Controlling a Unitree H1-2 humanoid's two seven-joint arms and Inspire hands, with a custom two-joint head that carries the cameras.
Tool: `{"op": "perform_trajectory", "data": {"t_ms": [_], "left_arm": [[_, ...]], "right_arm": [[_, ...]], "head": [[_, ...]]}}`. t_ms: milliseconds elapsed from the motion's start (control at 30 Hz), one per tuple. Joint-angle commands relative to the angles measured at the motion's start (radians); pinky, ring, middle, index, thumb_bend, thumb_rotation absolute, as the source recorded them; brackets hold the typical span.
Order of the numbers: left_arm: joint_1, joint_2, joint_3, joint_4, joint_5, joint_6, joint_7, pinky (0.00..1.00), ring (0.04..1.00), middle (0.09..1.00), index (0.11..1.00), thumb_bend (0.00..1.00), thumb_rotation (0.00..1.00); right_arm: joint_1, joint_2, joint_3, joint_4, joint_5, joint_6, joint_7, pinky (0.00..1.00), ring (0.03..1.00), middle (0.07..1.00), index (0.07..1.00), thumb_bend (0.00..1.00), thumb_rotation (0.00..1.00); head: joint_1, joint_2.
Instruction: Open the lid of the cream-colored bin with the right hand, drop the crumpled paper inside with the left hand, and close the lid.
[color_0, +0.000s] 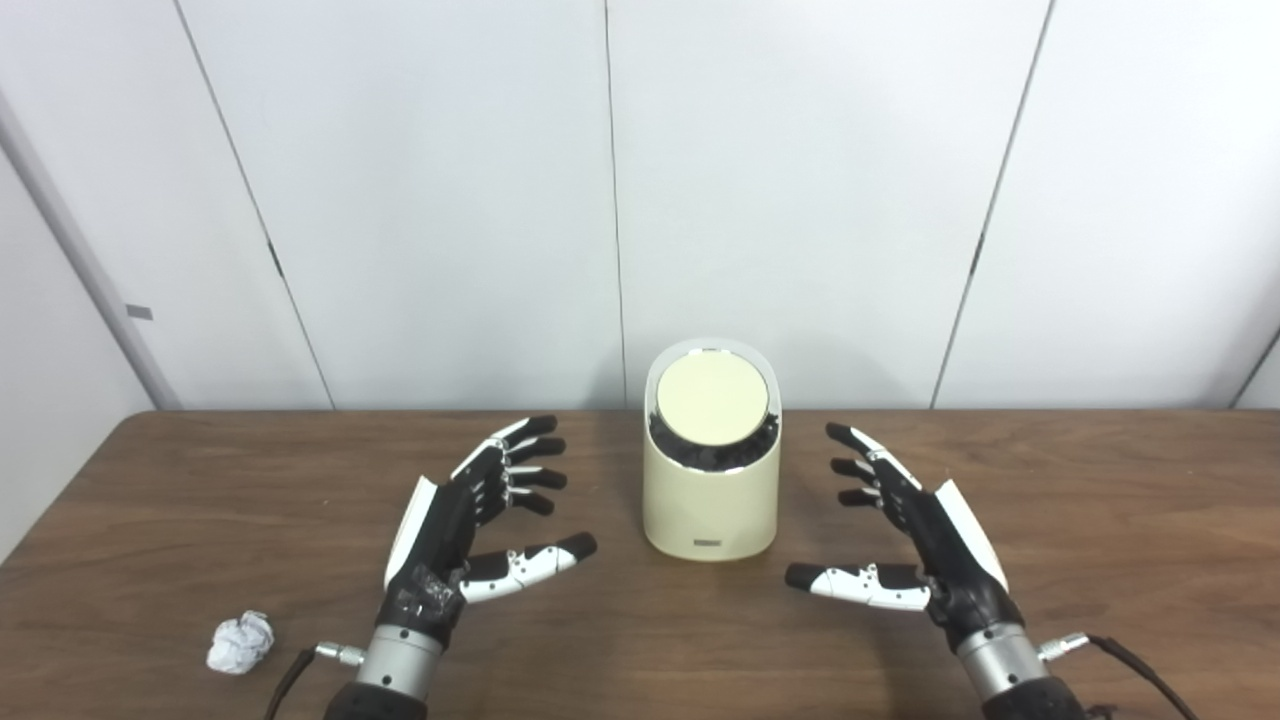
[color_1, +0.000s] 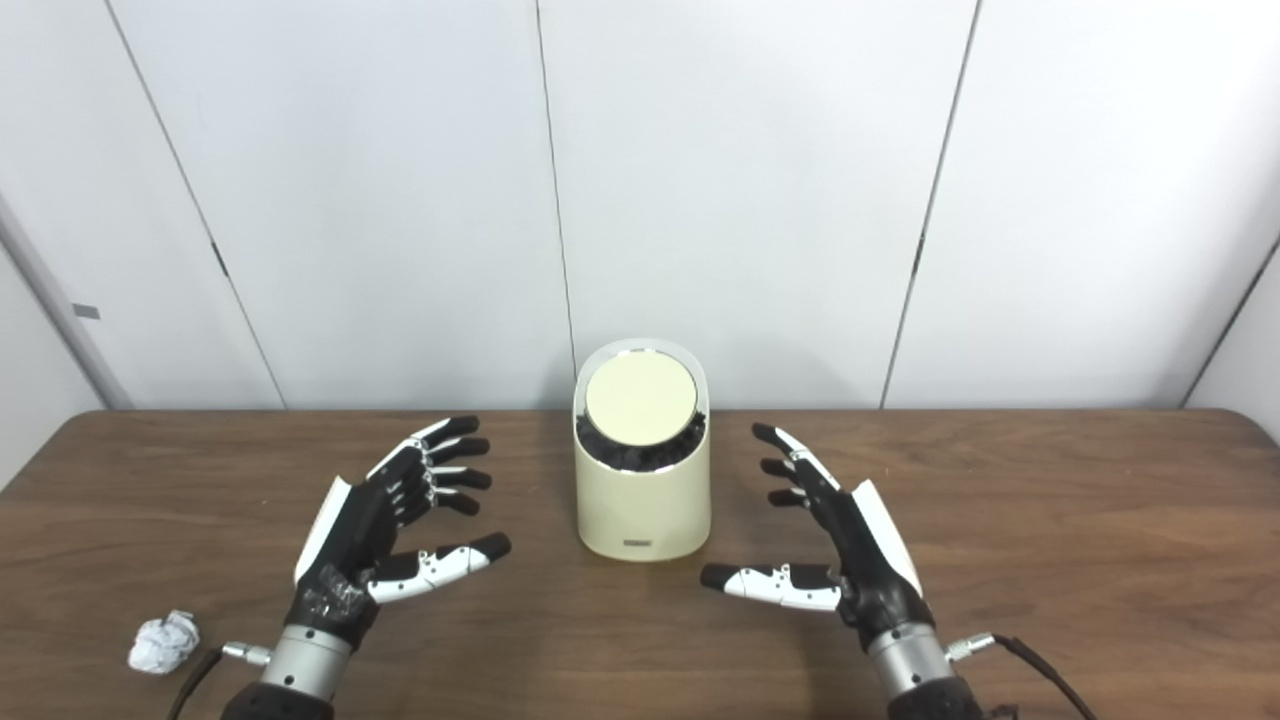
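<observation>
Both hands hover above the wooden table (color_0: 1100, 480), empty with fingers spread: left hand (color_0: 470, 530) left of the cream-colored bin (color_0: 712, 500), right hand (color_0: 915, 535) right of it. Its round lid (color_0: 712, 397) is closed. Crumpled paper (color_0: 240, 642) lies well left of the bin, nearer the camera.

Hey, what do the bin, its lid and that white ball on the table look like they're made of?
The cream-colored bin looks like smooth moulded plastic, with a soft even sheen and rounded edges. Its lid seems the same matte cream plastic, ringed by a thin shiny rim, possibly metal. The crumpled paper is white, with sharp creases and folds. The table shows brown wood grain; whether solid wood or laminate is unclear.
</observation>
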Motion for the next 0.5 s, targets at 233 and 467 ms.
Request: {"op": "perform_trajectory", "data": {"t_ms": [233, 467], "left_arm": [[-0.026, 0.002, 0.003, -0.033, -0.011, -0.028, 0.005, 0.58, 0.686, 0.789, 0.841, 0.73, 0.05], [-0.019, 0.003, 0.000, -0.033, 0.000, -0.029, 0.007, 0.58, 0.682, 0.789, 0.836, 0.73, 0.05]], "right_arm": [[-0.024, -0.001, -0.007, -0.031, 0.010, -0.031, -0.008, 0.73, 0.854, 0.933, 0.900, 0.86, 0.30], [-0.020, 0.003, -0.004, -0.037, 0.011, -0.019, -0.006, 0.74, 0.859, 0.938, 0.900, 0.86, 0.30]], "head": [[0.004, 0.005], [0.002, 0.006]]}}
